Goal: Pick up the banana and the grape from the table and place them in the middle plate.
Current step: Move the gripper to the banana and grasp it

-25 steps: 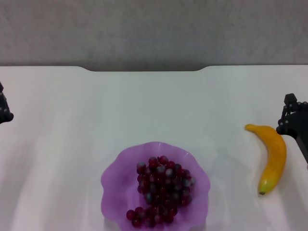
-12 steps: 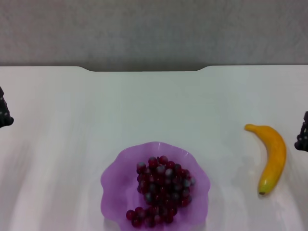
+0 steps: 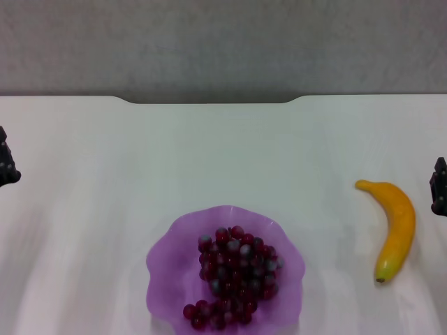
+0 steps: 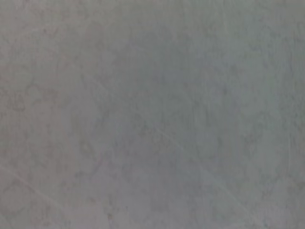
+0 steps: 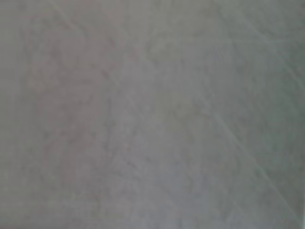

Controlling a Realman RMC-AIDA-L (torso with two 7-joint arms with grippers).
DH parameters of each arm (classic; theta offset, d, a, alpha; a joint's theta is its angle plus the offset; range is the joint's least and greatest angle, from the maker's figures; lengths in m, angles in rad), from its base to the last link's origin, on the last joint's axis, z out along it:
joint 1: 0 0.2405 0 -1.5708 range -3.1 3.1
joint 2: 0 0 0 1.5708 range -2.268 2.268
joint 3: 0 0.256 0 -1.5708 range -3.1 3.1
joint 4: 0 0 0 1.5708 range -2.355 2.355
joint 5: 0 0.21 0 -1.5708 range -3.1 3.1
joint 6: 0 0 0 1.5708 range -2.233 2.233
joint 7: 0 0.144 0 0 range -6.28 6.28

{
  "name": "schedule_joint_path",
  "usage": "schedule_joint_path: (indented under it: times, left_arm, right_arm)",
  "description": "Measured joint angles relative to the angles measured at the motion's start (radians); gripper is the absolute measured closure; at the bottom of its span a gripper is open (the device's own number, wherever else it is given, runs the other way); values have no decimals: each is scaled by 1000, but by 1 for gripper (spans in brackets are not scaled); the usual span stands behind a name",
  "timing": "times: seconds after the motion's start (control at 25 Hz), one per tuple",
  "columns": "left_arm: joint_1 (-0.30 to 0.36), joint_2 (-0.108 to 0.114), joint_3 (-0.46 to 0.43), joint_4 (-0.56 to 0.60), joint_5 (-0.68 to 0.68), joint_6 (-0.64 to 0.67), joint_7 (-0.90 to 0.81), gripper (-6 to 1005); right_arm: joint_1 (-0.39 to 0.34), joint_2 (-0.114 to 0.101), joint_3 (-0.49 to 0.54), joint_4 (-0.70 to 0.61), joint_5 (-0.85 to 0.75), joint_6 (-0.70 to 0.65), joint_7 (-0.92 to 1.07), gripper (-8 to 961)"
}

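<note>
The purple scalloped plate sits on the white table at the near middle. The bunch of dark red-purple grapes lies inside it. The yellow-orange banana lies on the table at the right, dark tip toward me. My right gripper shows only as a dark part at the right edge, just right of the banana and apart from it. My left gripper shows only as a dark part at the left edge, far from the plate. Both wrist views show only a plain grey surface.
The table's far edge has a notch in the middle, with a grey wall behind it. Bare tabletop lies between the plate and the banana and across the far half.
My right gripper has drawn back to the right, away from the banana, until only a small part shows at the edge. The left gripper, grapes, plate and banana have not moved.
</note>
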Motion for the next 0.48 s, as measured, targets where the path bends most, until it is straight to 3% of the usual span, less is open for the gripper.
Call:
schedule_joint_path:
  times: [0.2,0.48]
  left_arm:
    - [1,0,-1,0,0,0,-3,953]
    - [3,1,0,-1,0,1,-4,954]
  right_arm:
    - [-4,0,0,-22,28,1,0,478]
    - [-5,0,-8,-48,52,-10,0,260]
